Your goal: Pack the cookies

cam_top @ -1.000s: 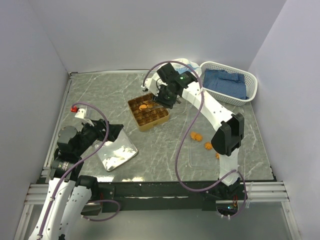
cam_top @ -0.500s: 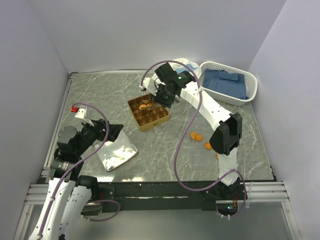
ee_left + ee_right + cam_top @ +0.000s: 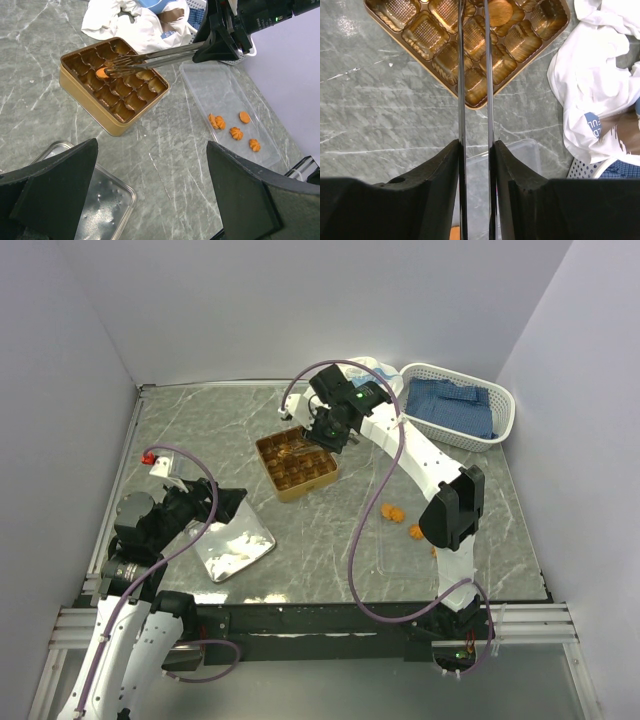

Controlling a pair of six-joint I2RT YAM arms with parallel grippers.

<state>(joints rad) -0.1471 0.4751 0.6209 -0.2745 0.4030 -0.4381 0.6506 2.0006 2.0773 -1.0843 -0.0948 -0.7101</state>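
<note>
Cloth (image 3: 135,25) + basket (image 3: 505,410) bhd tin (image 3: 87,102), cookies (image 3: 235,133) R

Six cookies (image 3: 235,133) — one tin (image 3: 87,102)

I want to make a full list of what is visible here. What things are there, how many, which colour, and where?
tin: one, golden-brown, divided, table middle
cookies: about five, orange, in the clear tray
cookie in the tin: one, orange, at the tong tips
clear tray: one, transparent, right of the tin
silver tray: one, below the left arm
basket: one, white, far right corner
blue cloth: one, inside the basket
white cloth: one, beside the basket
red object: one, small, left edge
tongs: one, metal, reaching into the tin
left end effector: open, empty
right end effector: gripping the tongs
</note>
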